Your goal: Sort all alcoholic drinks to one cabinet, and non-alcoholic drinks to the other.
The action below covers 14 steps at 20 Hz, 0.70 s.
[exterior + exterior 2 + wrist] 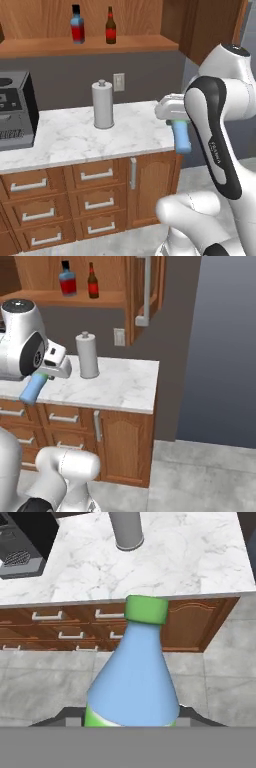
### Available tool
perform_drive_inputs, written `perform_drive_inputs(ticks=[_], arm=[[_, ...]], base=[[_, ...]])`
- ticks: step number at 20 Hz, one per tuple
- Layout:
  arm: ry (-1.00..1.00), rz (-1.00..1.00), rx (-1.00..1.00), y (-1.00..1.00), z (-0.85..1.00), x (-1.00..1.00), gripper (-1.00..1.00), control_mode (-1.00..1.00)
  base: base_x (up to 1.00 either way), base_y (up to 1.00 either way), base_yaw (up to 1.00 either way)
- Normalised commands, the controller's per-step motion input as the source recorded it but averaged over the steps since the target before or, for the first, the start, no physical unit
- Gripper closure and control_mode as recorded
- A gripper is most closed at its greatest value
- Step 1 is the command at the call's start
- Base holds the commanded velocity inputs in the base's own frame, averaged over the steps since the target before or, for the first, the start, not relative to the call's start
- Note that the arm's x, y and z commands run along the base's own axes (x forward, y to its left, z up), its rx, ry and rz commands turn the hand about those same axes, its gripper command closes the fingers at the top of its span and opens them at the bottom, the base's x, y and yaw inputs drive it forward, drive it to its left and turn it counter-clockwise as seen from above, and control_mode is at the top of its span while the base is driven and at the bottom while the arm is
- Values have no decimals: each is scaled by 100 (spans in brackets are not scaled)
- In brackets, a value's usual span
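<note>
Left to right from the white paper-towel roll (pixel 103 105) on the marble counter (pixel 75 137): past the counter's right edge, the gripper (pixel 176 120) clasps the slim light-blue, green-capped bottle (pixel 181 136) (hanging off the counter).

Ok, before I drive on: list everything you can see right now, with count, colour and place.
squarish blue bottle: one, red label, black cap, on cabinet shelf.
slim dark-brown bottle: one, red label, beside it.
wood-grain wall cabinet: one, brown, above counter.
white paper-towel roll: one, upright on marble counter.
black appliance: one, counter's left end.
drawers: brown, silver handles, below.
light-blue bottle: one, green cap, held.
gripper: white, shut on it.
</note>
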Motion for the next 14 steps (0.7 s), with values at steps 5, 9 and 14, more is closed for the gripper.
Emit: perform_drive_inputs(ticks=[5,9,14], arm=[[0,0,0,0,0,0,100,100],[0,0,0,0,0,0,100,100],[0,0,0,0,0,0,100,100]], base=[[-86,72,0],[-82,91,0],[-53,100,0]])
